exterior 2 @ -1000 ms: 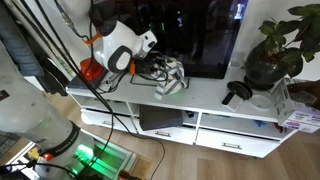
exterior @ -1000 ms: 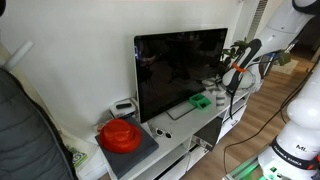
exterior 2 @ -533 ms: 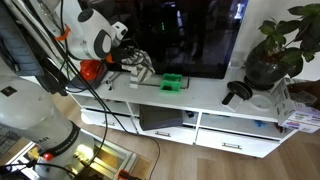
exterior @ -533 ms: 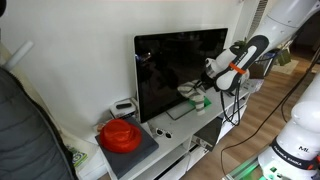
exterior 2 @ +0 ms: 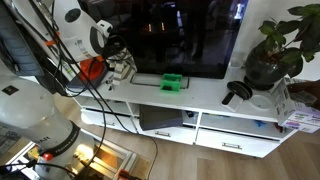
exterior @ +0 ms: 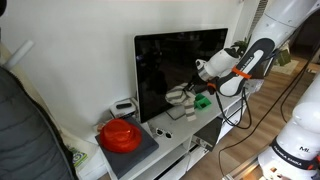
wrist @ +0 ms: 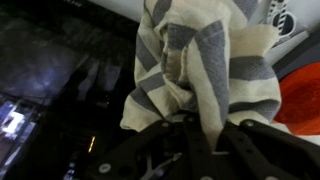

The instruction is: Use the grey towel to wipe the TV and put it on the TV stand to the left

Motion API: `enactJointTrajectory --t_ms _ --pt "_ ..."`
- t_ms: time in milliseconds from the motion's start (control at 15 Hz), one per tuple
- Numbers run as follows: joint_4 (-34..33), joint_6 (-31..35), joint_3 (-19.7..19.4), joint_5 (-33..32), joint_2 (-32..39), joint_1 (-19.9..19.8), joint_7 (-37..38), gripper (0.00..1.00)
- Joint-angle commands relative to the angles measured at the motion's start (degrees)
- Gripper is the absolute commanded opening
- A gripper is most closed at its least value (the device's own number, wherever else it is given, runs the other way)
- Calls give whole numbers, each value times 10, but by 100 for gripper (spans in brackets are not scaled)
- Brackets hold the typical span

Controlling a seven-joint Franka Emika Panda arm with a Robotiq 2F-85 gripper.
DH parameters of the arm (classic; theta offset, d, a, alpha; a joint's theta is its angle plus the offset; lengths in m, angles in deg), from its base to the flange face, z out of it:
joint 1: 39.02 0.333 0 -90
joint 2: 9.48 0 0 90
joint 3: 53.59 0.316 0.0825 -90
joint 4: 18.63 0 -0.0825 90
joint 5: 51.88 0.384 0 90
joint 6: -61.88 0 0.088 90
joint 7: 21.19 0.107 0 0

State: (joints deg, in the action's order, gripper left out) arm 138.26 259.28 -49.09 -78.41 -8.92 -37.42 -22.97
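Observation:
The grey and cream striped towel (exterior: 181, 97) hangs bunched from my gripper (exterior: 192, 90) in front of the lower part of the black TV screen (exterior: 165, 65). It also shows in an exterior view (exterior 2: 122, 67) at the TV's left lower corner, and fills the wrist view (wrist: 200, 70). My gripper (wrist: 200, 140) is shut on a fold of the towel. The white TV stand (exterior 2: 200, 98) lies below, with its top just under the towel.
A green object (exterior 2: 172, 82) sits on the stand under the TV. A red bowl-like thing (exterior: 120, 134) sits on a grey mat at one end of the stand. A potted plant (exterior 2: 275, 50) and a black object (exterior 2: 237, 93) stand at the other end.
My gripper has carried the towel along the front of the TV, from over the green object toward the end of the stand with the red thing. The green object is now uncovered.

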Motion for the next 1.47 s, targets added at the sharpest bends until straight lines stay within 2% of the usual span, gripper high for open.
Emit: enactJointTrajectory --t_ms 0,133,333,400,1000,1333,1400 --pt "3 17 -11 10 -11 -6 -17 7" --pt "8 30 -27 15 -29 -18 -36 7" --pt "12 30 -28 15 -35 -19 -37 7" --pt "12 30 -28 16 -35 -19 -37 2" --pt "-78 50 -28 -14 94 -34 -25 2" --pt "-137 53 -35 7 156 -32 -48 2" --pt "-146 56 -26 28 167 -38 -66 2"
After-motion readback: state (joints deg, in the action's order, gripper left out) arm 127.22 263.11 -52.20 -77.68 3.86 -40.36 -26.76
